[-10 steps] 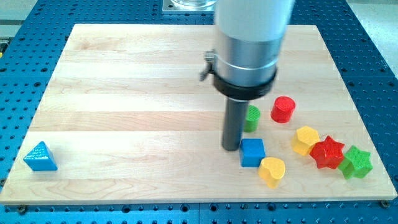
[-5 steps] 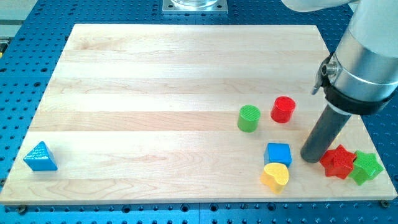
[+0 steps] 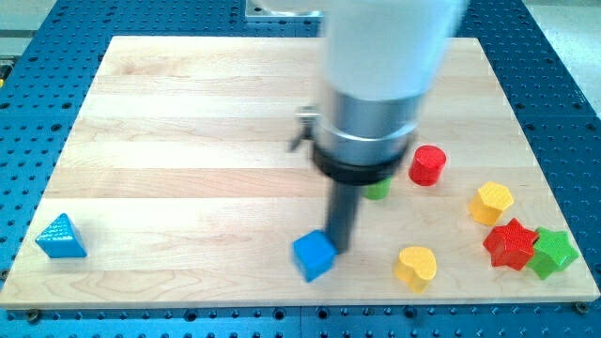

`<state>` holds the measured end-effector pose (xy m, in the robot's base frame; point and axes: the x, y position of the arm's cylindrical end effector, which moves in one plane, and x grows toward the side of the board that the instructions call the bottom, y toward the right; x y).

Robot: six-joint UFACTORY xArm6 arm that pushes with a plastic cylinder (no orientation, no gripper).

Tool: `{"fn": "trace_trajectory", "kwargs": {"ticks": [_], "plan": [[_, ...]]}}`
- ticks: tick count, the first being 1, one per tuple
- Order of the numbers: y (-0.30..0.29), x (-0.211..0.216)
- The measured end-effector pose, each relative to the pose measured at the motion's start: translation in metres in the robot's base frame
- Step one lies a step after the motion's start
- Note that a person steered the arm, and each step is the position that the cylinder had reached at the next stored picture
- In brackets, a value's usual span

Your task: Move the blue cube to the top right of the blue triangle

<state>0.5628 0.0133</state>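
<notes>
Blue cube [image 3: 314,254], turned cornerwise, touching my tip [image 3: 337,248]; blue triangle [image 3: 61,236] far left; no jaws.

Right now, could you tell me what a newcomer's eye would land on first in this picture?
First, the big blurred arm in the middle, with my tip touching the right side of the blue cube near the board's bottom edge. Next, the blue triangle alone at the view's far left. Then the colourful cluster at the right: red cylinder, yellow hexagon, red star, green star and yellow heart.
</notes>
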Motion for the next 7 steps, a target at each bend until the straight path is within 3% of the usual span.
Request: {"fn": "trace_trajectory", "kwargs": {"ticks": [2, 4, 5, 6, 7], "plan": [[0.062, 0.029], [-0.04, 0.032], [-0.033, 0.044], [-0.11, 0.014], [-0.076, 0.005]]}}
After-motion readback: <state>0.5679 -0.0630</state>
